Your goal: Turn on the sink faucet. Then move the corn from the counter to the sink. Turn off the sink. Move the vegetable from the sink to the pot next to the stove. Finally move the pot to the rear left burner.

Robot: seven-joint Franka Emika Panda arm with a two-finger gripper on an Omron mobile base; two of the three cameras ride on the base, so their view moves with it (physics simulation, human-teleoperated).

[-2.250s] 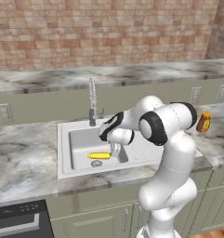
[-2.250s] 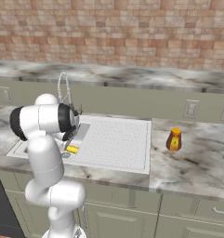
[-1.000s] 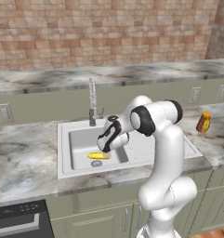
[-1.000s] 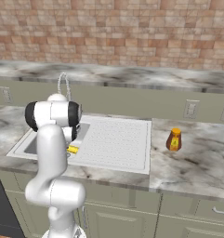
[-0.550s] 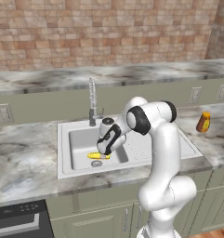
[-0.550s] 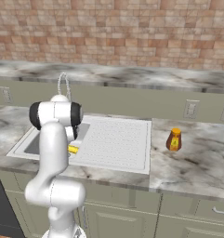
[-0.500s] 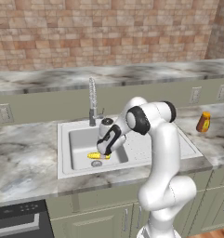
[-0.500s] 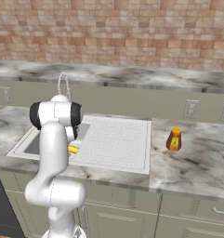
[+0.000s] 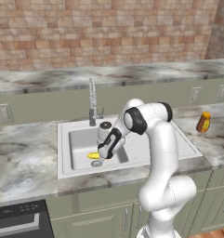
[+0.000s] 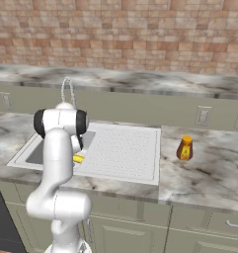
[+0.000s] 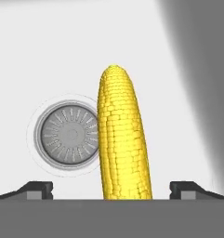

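The yellow corn [image 9: 93, 155] lies on the floor of the sink's left basin [image 9: 81, 142], right beside the round drain [image 11: 69, 135]. In the hand view the corn [image 11: 122, 139] runs lengthwise up the middle. My gripper [image 9: 104, 152] is low in the basin just over the corn. It is open [image 11: 113, 190], with one fingertip [image 11: 36, 189] on each side of the cob and well apart from it. The faucet [image 9: 91, 100] rises behind the basin, and no water shows. A yellow end of the corn [image 10: 78, 158] peeks out beside my arm in the right base view. The pot is out of view.
A ribbed drainboard [image 9: 176, 144] forms the sink's right half. An amber bottle [image 9: 203, 122] stands on the counter to the right, also seen as the bottle [image 10: 184, 148]. The dishwasher's dark front [image 9: 20, 223] is at the lower left. A brick wall backs the rear counter.
My hand has swung left and come down into the basin, ending just over the corn. The jaws stayed wide open. The corn has not moved.
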